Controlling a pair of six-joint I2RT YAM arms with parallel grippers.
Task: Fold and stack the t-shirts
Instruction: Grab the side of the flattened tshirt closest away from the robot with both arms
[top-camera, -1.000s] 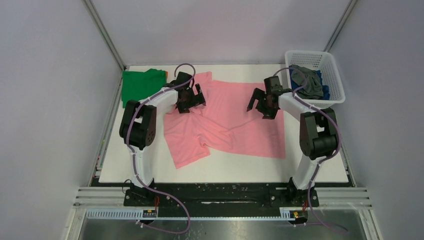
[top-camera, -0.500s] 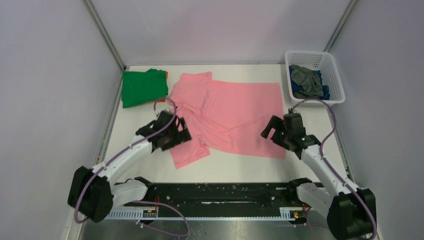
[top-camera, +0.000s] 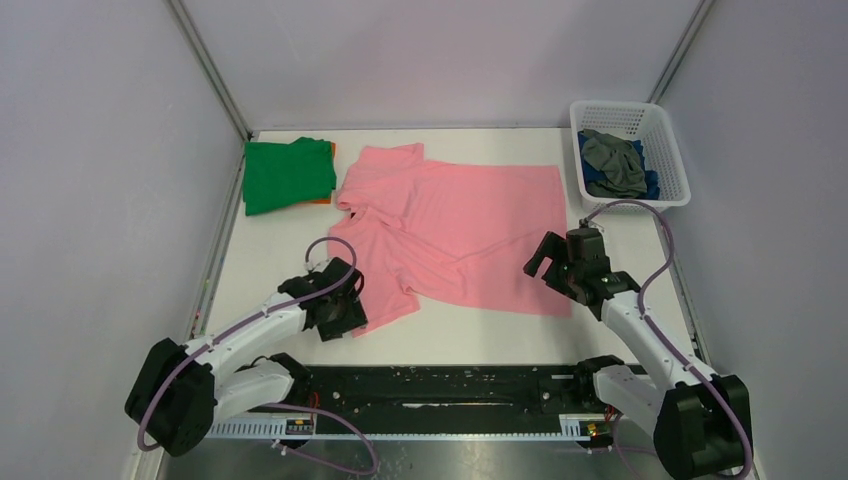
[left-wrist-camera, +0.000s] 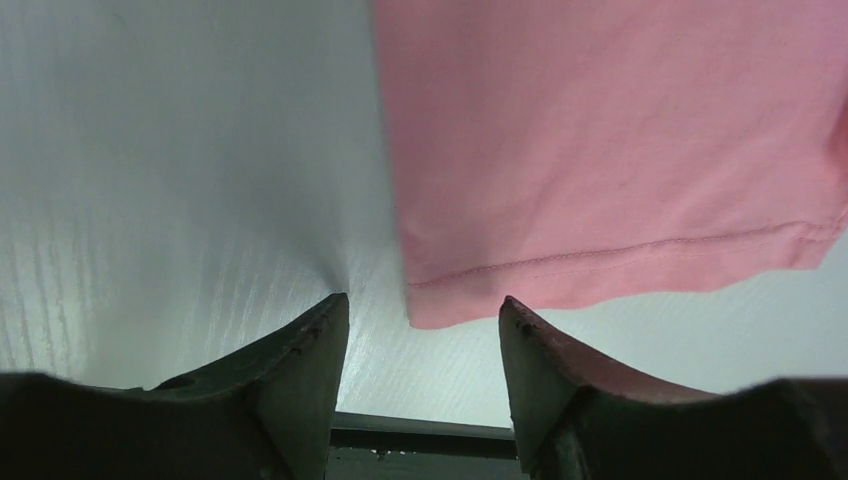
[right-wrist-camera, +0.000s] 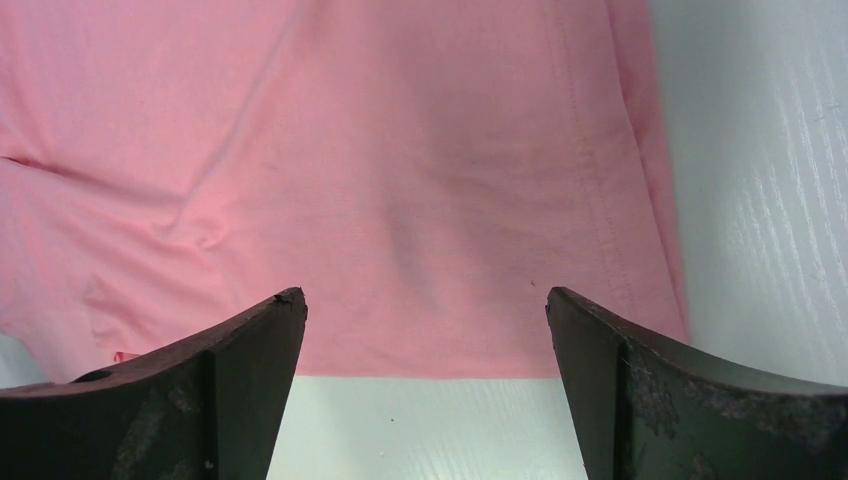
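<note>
Pink t-shirt (top-camera: 450, 235): rumpled, mid-table, lower left part creased.
Left gripper (left-wrist-camera: 420, 312): jaws apart, low over the shirt's near-left corner, nothing pinched.
Right gripper (right-wrist-camera: 425, 300): spread wide above the near-right hem.
Orange t-shirt (top-camera: 322, 201): only a sliver under the green t-shirt (top-camera: 288, 175).
Basket (top-camera: 610, 105): grey t-shirt (top-camera: 615, 165) on top, blue t-shirt (top-camera: 650, 184) mostly buried.

pink cloth short-sleeved t-shirt (top-camera: 455, 220): soft matt knit, lightly creased, with a stitched hem line. green cloth t-shirt (top-camera: 288, 175): matt, smooth. grey cloth shirt (top-camera: 612, 165) and blue cloth shirt (top-camera: 652, 184): matt, crumpled. white plastic lattice basket (top-camera: 612, 104): faintly glossy. white table top (left-wrist-camera: 150, 200): finely ribbed, slight sheen. dark fingers (left-wrist-camera: 300, 375) of the left gripper (left-wrist-camera: 421, 305) and fingers (right-wrist-camera: 640, 400) of the right gripper (right-wrist-camera: 425, 296): matt, scuffed and pitted along the edges; plastic or metal cannot be told.
</note>
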